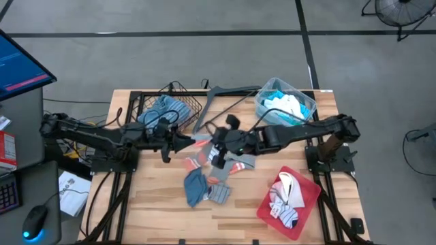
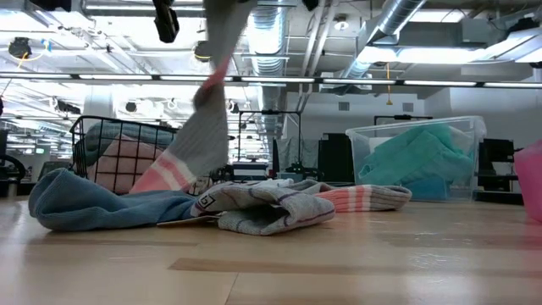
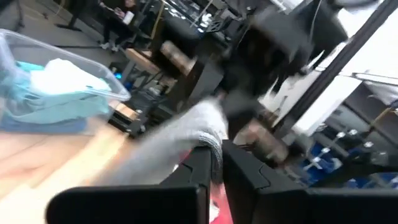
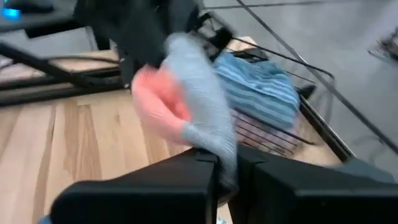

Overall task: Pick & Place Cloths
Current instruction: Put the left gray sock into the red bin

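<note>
A grey sock with orange-pink trim (image 1: 201, 140) hangs in the air between my two grippers above the table's middle. My left gripper (image 1: 185, 143) comes from the left and my right gripper (image 1: 216, 144) from the right; both are shut on it. In the low view the sock (image 2: 203, 110) drops from the top edge, and its striped end (image 2: 165, 174) reaches down to the pile. More cloths lie on the wood below: a blue one (image 1: 194, 185), a grey striped one (image 1: 219, 194) and an orange-trimmed sock (image 1: 237, 163). My left gripper pinches the sock's grey knit (image 3: 208, 134) between its two fingers, coming about level from the table's left. The sock runs away from the fingers toward the other arm. My right gripper pinches a grey edge of the sock (image 4: 219, 146) between its fingers, slanting down from the table's right. The orange part (image 4: 155, 102) lies beyond the fingers, toward my left gripper. Whether the hanging end touches the pile, I cannot tell.
A black wire basket (image 1: 194, 102) holding a blue striped cloth stands at the far left. A clear bin (image 1: 310, 102) with turquoise and white cloths stands at the far right. A dark hanger (image 1: 225, 92) lies between them. A red tray (image 1: 310, 194) with white cloths sits near right.
</note>
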Motion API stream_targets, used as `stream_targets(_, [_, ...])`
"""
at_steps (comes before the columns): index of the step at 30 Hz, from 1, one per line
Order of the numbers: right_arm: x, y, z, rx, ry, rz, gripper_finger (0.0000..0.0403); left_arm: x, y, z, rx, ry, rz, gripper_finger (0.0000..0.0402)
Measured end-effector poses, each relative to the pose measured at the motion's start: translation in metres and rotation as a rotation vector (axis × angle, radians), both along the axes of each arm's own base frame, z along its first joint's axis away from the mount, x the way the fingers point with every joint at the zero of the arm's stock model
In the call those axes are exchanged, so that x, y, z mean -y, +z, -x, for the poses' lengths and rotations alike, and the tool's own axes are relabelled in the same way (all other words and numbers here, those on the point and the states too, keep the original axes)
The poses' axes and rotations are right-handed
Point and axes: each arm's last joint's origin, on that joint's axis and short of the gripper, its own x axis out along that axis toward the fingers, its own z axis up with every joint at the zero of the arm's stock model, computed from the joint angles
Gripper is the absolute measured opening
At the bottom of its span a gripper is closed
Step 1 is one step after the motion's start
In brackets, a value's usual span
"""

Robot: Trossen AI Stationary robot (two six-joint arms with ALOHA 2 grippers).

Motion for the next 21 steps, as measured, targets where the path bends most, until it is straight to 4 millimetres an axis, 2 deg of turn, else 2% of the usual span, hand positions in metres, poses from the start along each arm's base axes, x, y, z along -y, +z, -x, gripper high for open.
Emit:
stream_targets(5, [0.004,0.033,0.048,-0.012,-0.09,-0.099,0.0003,0.0,-0.006,0.0,-0.068,0.002,-0.048,0.0058])
stream_targets(9, [-0.008,0.046,0.093,-0.069,-0.148,-0.256,0.0002,0.0,-0.011,0.0,-0.115,0.002,-0.068,0.0099])
stream_targets(14, [-0.039,0.053,0.144,-0.13,-0.192,-0.482,0.0001,-0.001,-0.011,-0.001,-0.116,0.006,-0.068,0.0131])
stream_targets(21, [-0.084,0.051,0.205,-0.223,-0.293,-0.733,0.0001,-0.007,-0.011,-0.001,-0.116,0.037,-0.063,0.0136])
